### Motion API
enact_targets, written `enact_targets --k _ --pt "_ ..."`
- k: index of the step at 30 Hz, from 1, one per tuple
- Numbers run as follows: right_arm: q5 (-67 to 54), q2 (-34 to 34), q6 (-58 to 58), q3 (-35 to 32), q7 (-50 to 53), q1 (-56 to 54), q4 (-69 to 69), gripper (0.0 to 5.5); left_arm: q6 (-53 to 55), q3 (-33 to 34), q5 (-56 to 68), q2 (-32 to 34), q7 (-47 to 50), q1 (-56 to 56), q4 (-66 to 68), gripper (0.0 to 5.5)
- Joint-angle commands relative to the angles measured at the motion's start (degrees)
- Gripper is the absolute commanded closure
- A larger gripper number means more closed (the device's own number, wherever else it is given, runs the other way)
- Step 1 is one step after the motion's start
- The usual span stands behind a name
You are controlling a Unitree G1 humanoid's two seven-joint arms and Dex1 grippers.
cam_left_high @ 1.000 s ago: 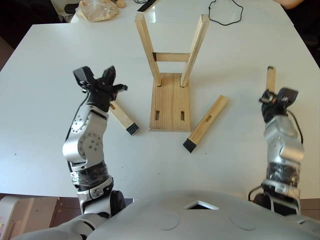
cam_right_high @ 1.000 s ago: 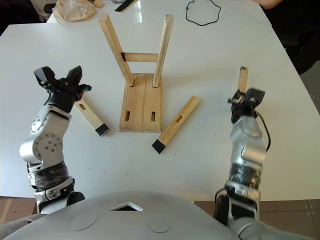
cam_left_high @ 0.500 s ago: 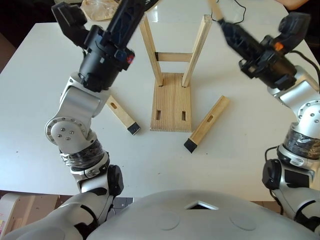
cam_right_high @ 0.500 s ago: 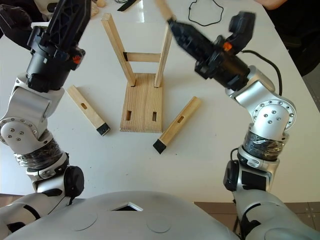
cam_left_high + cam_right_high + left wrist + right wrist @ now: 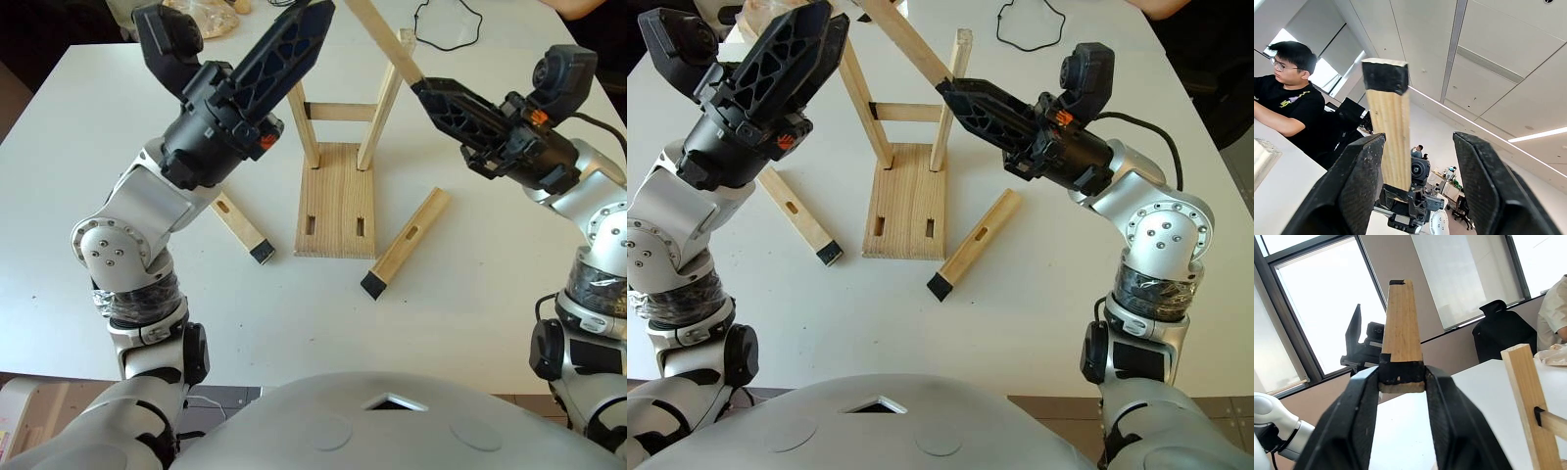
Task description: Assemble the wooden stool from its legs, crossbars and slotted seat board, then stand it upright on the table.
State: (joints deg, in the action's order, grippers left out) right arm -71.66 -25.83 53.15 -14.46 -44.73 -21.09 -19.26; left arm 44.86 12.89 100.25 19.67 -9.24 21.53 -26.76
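Note:
The slotted seat board [image 5: 333,201] lies flat mid-table. Two legs [image 5: 384,98] stand in its far slots, joined by a crossbar [image 5: 338,112]. One loose leg [image 5: 238,221] lies left of the board and another [image 5: 407,241] lies right of it. My right gripper [image 5: 421,86] is raised over the board and shut on the black-capped end of a second crossbar [image 5: 1400,328], which slants up and away toward the left. My left gripper [image 5: 309,24] is also raised and open. Its fingers [image 5: 1359,196] are still short of the crossbar's far end [image 5: 1388,122].
A clear bag [image 5: 196,20] sits at the table's far left and a black cable [image 5: 446,24] at the far right. The near strip of the table [image 5: 294,323] is bare white surface.
Both arms have risen from the table. The right gripper carried the crossbar up and tilted it leftward; the left gripper swung right toward the crossbar's free end.

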Motion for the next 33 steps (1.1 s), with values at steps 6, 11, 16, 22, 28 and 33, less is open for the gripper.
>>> enact_targets --k 6,11,16,22,28,33 --pt "-3.27 -1.67 1.29 1.49 0.61 2.76 -2.47 4.14 -1.49 -1.47 0.34 1.69 -0.51 0.24 0.23 2.93" --pt "-5.00 -1.94 1.39 1.94 1.40 4.15 -3.57 4.14 -1.34 -1.67 -0.33 2.85 -1.11 0.24 0.98 2.93" --pt "-5.45 -2.56 1.46 2.99 1.37 5.10 -4.03 4.14 -1.80 -1.83 -1.39 3.45 -2.00 0.74 1.49 2.93" --pt "-4.70 -2.55 1.05 4.33 1.35 5.51 -3.53 4.14 -2.00 -1.92 -2.88 3.69 -3.09 1.85 2.97 2.93" --pt "-6.22 -2.54 1.78 4.53 2.56 6.01 -3.27 4.14 -2.02 -1.19 -4.39 4.42 -4.12 2.60 3.98 2.93" --pt "-6.43 -2.51 2.01 4.96 3.27 6.26 -3.14 4.14 -2.12 -1.06 -5.15 4.73 -5.28 2.72 3.68 3.63"
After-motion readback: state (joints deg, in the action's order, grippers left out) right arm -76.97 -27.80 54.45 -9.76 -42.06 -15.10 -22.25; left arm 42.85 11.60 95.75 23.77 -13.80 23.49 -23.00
